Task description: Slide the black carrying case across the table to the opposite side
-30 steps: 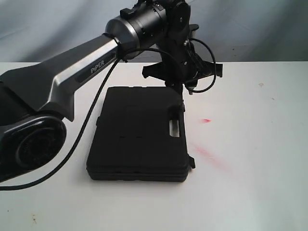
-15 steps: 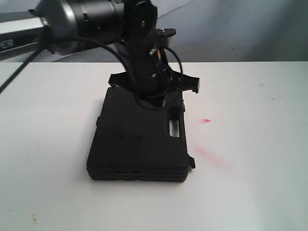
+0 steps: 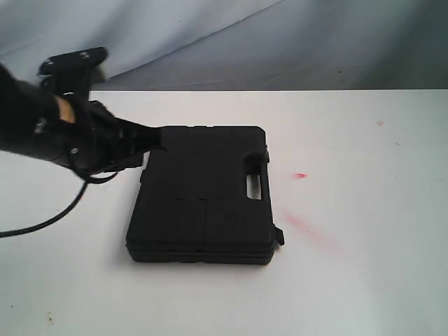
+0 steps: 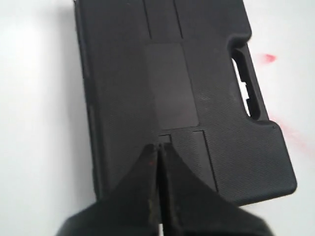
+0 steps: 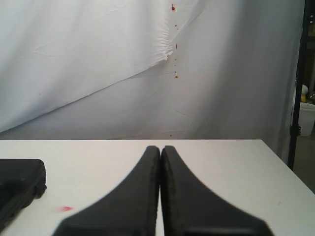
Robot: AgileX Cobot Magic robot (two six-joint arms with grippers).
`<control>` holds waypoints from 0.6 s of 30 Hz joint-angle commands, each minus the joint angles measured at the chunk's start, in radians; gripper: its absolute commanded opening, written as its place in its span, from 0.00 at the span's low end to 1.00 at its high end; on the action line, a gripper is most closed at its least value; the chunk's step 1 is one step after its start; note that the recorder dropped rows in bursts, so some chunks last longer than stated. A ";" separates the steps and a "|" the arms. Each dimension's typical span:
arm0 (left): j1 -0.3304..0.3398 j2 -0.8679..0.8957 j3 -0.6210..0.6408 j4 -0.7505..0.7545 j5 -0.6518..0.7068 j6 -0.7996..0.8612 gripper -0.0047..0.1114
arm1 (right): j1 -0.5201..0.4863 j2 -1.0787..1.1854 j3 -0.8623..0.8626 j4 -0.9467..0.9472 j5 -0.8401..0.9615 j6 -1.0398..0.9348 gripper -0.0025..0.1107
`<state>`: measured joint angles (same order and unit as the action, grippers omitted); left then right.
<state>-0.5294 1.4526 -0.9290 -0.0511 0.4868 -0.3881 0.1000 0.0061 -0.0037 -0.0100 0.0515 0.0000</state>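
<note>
Exterior view: the black carrying case (image 3: pixel 203 196) is seen lying flat near the middle of the white table (image 3: pixel 364 280), with its handle slot (image 3: pixel 253 185) on the 3 o'clock side and red smudges (image 3: pixel 301 175) on the bare tabletop beyond that side. The left gripper (image 3: pixel 159 138) is drawn away toward 9 o'clock, its tip overlapping the case's corner at about 11 o'clock; the arm (image 3: pixel 42 133) behind it is smeared by motion and cut off by the frame edge, and a cable (image 3: pixel 49 220) is trailed out of sight at 9 o'clock. Whether the tip is touching the lid cannot be told from here. Left wrist view: the jaws are shown pressed together with nothing between them, their tips set over the textured lid near one short edge; contact is again not resolved, and the far end of the case is cropped. Right wrist view: the right gripper (image 5: pixel 160 147) is seen with jaws pressed together and empty, held over bare table well apart from the case, of which only one corner is caught at the frame edge; a wrinkled cloth backdrop (image 5: pixel 98 73) is seen behind.
</note>
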 commanded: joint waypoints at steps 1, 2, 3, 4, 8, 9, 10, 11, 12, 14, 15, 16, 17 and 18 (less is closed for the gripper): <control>0.085 -0.162 0.161 -0.052 -0.143 0.095 0.04 | -0.009 -0.006 0.004 0.005 -0.002 0.000 0.02; 0.106 -0.190 0.188 -0.066 -0.164 0.125 0.04 | -0.009 -0.006 0.004 0.005 -0.002 0.000 0.02; 0.128 -0.223 0.220 -0.078 -0.186 0.165 0.04 | -0.009 -0.006 0.004 0.005 -0.002 0.000 0.02; 0.150 -0.256 0.250 -0.088 -0.203 0.205 0.04 | -0.009 -0.006 0.004 0.005 -0.002 0.000 0.02; 0.224 -0.373 0.342 -0.097 -0.226 0.292 0.04 | -0.009 -0.006 0.004 0.005 -0.002 0.000 0.02; 0.237 -0.397 0.358 -0.097 -0.227 0.292 0.04 | -0.009 -0.006 0.004 0.005 -0.002 0.000 0.02; 0.252 -0.424 0.376 -0.097 -0.232 0.292 0.04 | -0.009 -0.006 0.004 0.005 -0.002 0.000 0.02; 0.264 -0.452 0.394 -0.100 -0.243 0.292 0.04 | -0.009 -0.006 0.004 0.005 -0.002 0.000 0.02; 0.274 -0.480 0.410 -0.100 -0.255 0.292 0.04 | -0.009 -0.006 0.004 0.005 -0.002 0.000 0.02; 0.295 -0.536 0.450 -0.100 -0.275 0.292 0.04 | -0.009 -0.006 0.004 0.005 -0.002 0.000 0.02; 0.302 -0.560 0.466 -0.100 -0.279 0.292 0.04 | -0.009 -0.006 0.004 0.005 -0.002 0.000 0.02; 0.313 -0.595 0.489 -0.100 -0.284 0.292 0.04 | -0.009 -0.006 0.004 0.005 -0.002 0.000 0.02; 0.322 -0.619 0.506 -0.100 -0.291 0.292 0.04 | -0.009 -0.006 0.004 0.005 -0.002 0.000 0.02; 0.328 -0.641 0.527 -0.100 -0.306 0.292 0.04 | -0.009 -0.006 0.004 0.005 -0.002 0.000 0.02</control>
<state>-0.2216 0.8750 -0.4496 -0.1412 0.2190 -0.1014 0.1000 0.0061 -0.0037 -0.0100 0.0515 0.0000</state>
